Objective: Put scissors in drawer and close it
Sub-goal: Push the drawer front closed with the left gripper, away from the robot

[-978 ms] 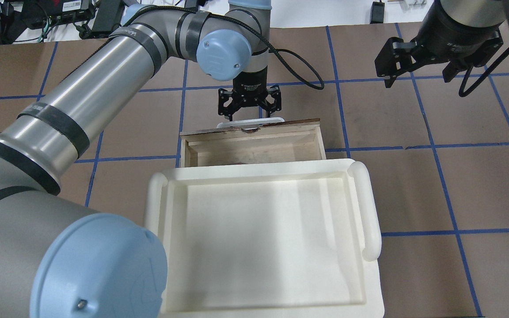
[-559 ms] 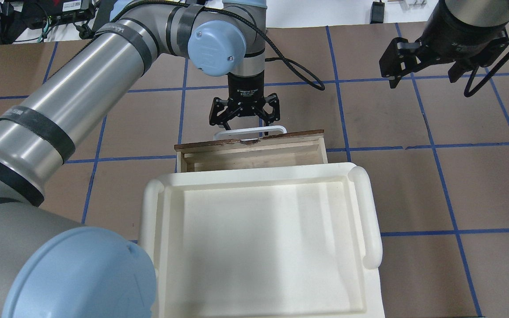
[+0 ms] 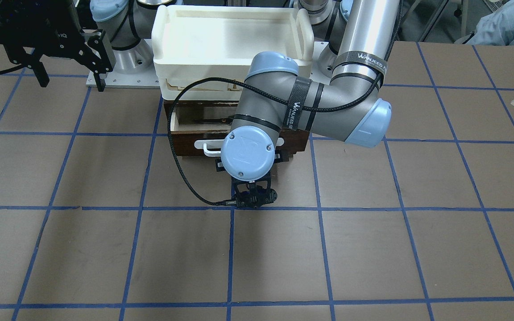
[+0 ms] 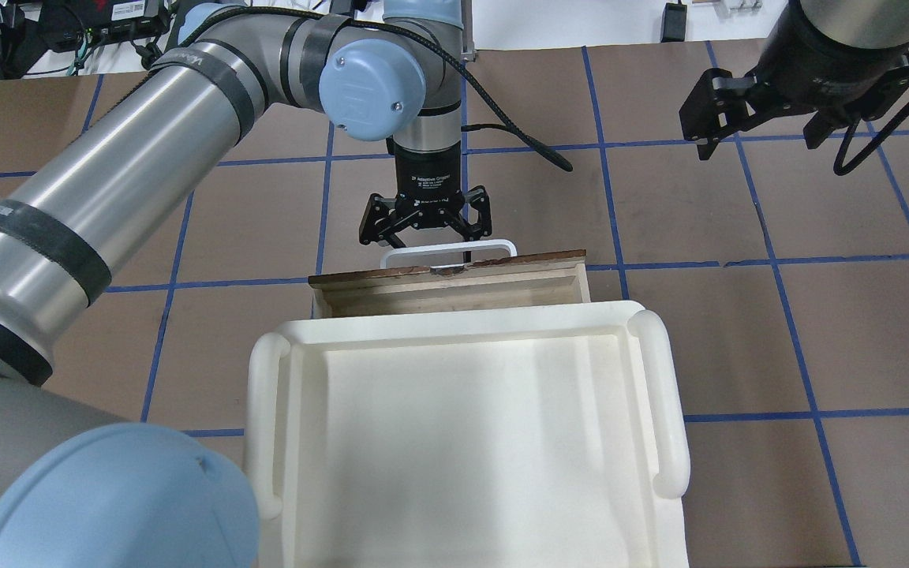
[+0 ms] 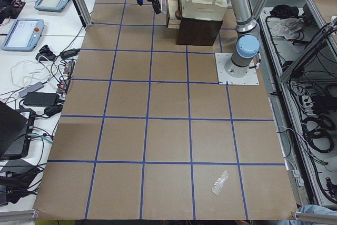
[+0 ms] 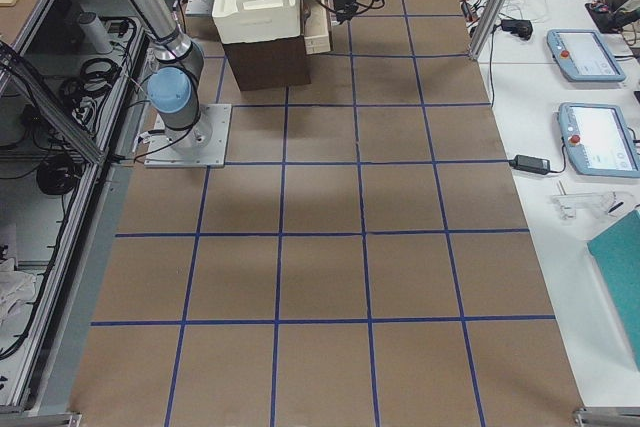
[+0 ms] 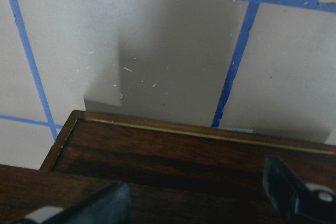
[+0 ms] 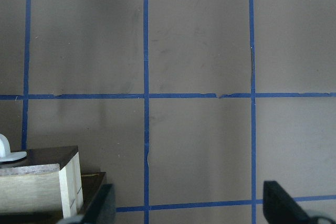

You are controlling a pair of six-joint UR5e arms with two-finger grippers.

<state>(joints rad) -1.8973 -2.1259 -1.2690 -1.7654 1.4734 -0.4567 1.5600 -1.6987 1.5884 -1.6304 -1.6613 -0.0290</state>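
Brown table (image 3: pixel 373 254) gridded in blue tape (image 3: pixel 105 207) (tablets (image 6: pixel 598 139) on the side bench (image 6: pixel 520 117)); both arms' jaws spread open.

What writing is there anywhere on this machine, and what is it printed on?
"WANJEED": black strap on the left arm.
"WANJEED": second black strap, nearer the wrist.
White label on the left claw: too small to read.

At the overhead view's centre only a narrow strip of the shallow wooden drawer's (image 4: pixel 454 285) pale plywood inside shows; the large white plastic tray (image 4: pixel 454 317) overhangs the rest. The left gripper (image 4: pixel 423 237), fingers spread, crowds the white bar handle (image 4: pixel 448 249). Open brown tabletop (image 4: pixel 738 339) spreads rightward, and the right gripper (image 4: pixel 761 146) hangs well apart at upper right.
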